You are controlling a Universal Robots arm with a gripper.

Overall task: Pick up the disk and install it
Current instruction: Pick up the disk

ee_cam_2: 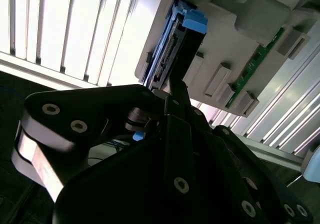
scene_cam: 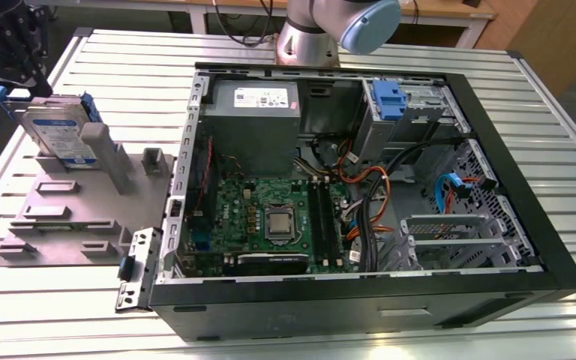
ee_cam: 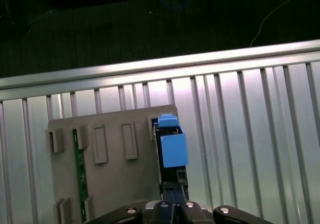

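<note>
Silver disk upright in grey holder | exterior view: open PC case | tool at disk edge, grip can't tell

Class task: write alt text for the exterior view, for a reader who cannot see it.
The disk stands on edge in a grey holder at the exterior view's left, with the black end effector right by it. Beside them, an open computer case lies on a slatted metal table, its motherboard showing.
</note>
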